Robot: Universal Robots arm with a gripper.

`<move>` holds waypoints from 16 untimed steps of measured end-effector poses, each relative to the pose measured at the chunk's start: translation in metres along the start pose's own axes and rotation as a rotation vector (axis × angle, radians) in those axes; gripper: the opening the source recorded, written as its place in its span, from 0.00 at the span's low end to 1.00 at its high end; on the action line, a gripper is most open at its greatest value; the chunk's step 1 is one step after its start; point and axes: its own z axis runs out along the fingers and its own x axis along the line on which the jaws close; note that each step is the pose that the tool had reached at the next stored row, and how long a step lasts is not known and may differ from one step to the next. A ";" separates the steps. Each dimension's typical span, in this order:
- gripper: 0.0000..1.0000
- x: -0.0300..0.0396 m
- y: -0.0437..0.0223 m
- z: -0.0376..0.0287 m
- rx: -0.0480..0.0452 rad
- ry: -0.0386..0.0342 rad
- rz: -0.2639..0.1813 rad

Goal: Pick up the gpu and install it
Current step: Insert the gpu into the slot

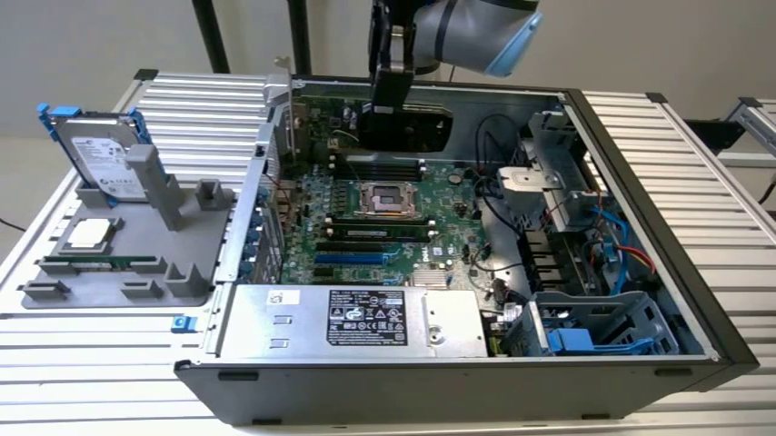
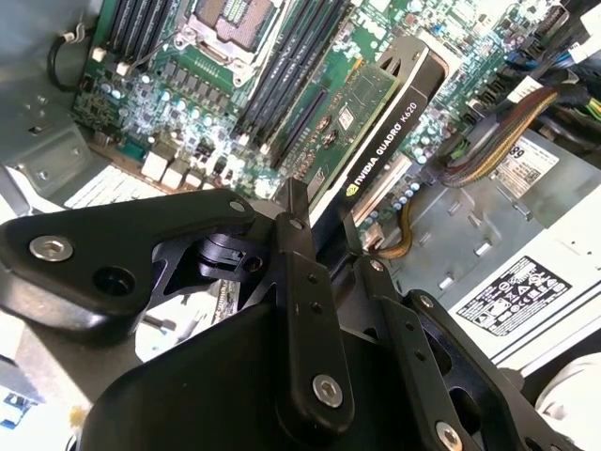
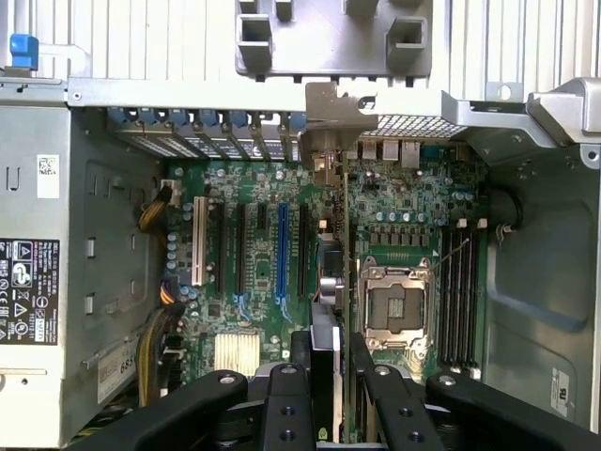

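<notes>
Exterior view: at twelve o'clock over the open steel case [image 1: 679, 209], the gripper [image 1: 391, 107] hangs with its fingers clamped on the gpu [image 1: 419, 132]. That flat black slab is held on edge above the green motherboard [image 1: 363, 227]. A blocky grey holder [image 1: 194, 241] sits at nine o'clock.

Second wrist view: matte black fingers [image 2: 300, 263] pinch the gpu [image 2: 371, 117], green board on one face, glossy black shroud on the other.

First wrist view: the gpu [image 3: 327, 282] is edge-on and thin, its silver bracket [image 3: 333, 117] near the case's slotted rear wall
</notes>
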 end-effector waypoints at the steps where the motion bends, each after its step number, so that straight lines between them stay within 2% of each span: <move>1: 0.00 0.0000 0.0000 0.0003 0.0003 0.0000 0.000; 16: 0.00 0.0001 -0.0005 0.0101 0.0046 0.0019 0.000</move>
